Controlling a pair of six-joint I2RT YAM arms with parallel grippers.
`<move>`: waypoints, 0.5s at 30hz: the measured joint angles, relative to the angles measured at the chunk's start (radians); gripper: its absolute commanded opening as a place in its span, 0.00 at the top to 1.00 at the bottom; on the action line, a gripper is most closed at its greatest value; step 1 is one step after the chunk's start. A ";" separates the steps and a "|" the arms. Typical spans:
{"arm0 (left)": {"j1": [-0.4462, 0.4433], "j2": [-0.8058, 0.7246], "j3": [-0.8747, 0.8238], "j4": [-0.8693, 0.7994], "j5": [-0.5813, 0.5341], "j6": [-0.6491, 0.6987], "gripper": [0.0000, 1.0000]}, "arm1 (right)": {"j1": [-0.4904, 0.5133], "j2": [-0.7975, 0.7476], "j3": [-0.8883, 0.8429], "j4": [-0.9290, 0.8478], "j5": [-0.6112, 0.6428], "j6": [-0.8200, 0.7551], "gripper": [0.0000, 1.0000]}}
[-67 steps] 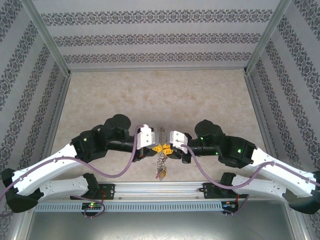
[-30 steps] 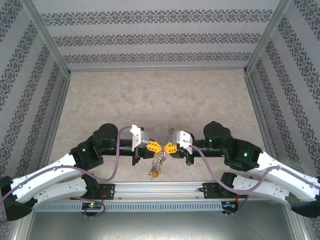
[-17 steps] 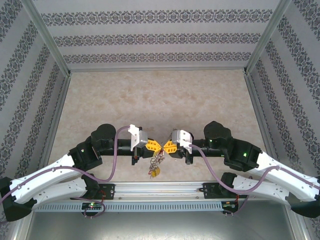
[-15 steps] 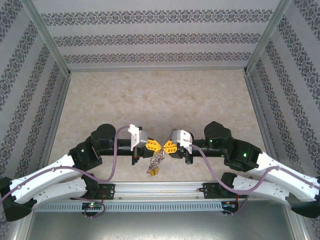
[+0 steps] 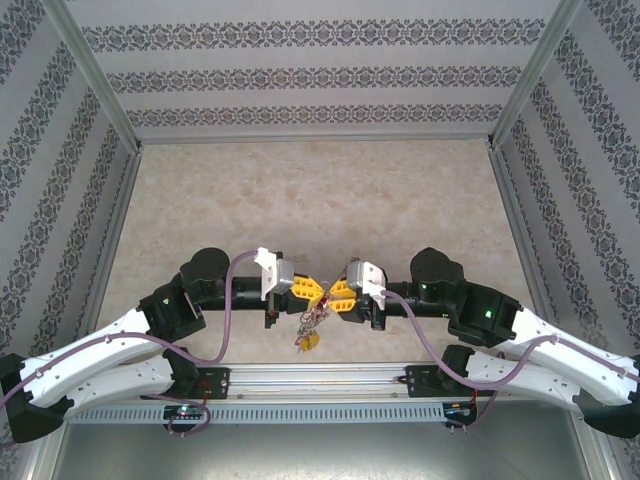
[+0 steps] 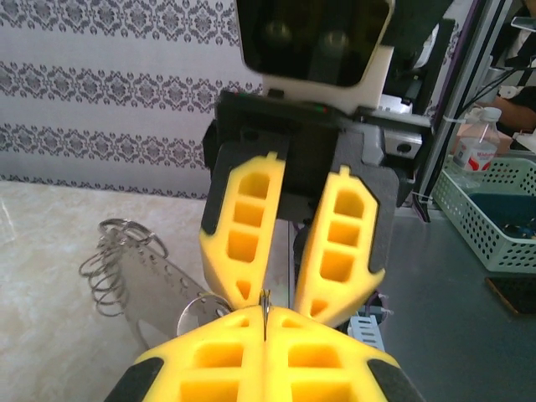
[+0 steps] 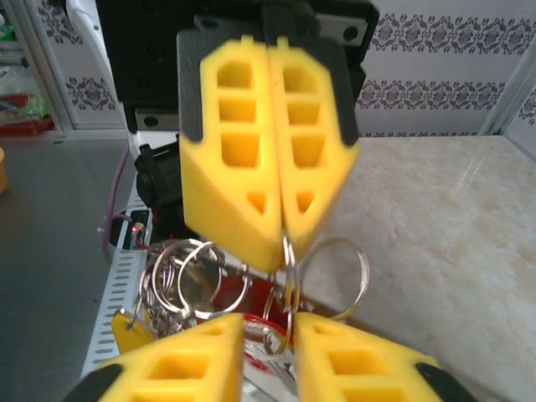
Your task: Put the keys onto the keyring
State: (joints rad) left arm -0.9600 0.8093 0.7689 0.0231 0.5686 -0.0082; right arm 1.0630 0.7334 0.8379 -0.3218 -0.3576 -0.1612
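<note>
Since a second ago, at 6 o'clock on the table, right gripper has parted its fingers, so a clear gap now stands between them. Left gripper is pressed together, pinching the keyring, which hangs from its tips toward 6 o'clock. Yellow-tagged keys dangle lowest in the bunch.

White wallpaper with grey damask bands covers the walls around me, framed by aluminium posts. My tabletop is pale beige, marbled, evenly lit. Off to one side a green basket sits on a grey bench.
</note>
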 measured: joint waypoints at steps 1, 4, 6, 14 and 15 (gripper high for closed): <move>0.000 0.000 0.000 0.005 0.000 0.000 1.00 | 0.000 -0.005 -0.006 0.001 0.000 0.002 0.72; 0.002 0.000 0.000 0.013 0.000 0.000 1.00 | 0.000 -0.027 -0.024 0.003 0.001 0.005 0.77; 0.005 0.000 0.000 0.015 0.000 0.000 1.00 | 0.000 -0.034 -0.029 0.006 0.002 0.006 0.81; 0.006 0.000 0.000 0.015 0.004 0.000 1.00 | 0.000 -0.004 -0.028 0.021 0.010 0.006 0.77; 0.006 0.000 0.000 0.016 0.004 0.000 1.00 | 0.000 -0.003 -0.028 0.020 0.012 0.006 0.76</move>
State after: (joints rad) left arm -0.9535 0.8089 0.7689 0.0387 0.5724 -0.0082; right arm 1.0626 0.7303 0.8097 -0.3016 -0.3458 -0.1547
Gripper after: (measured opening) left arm 0.046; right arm 0.222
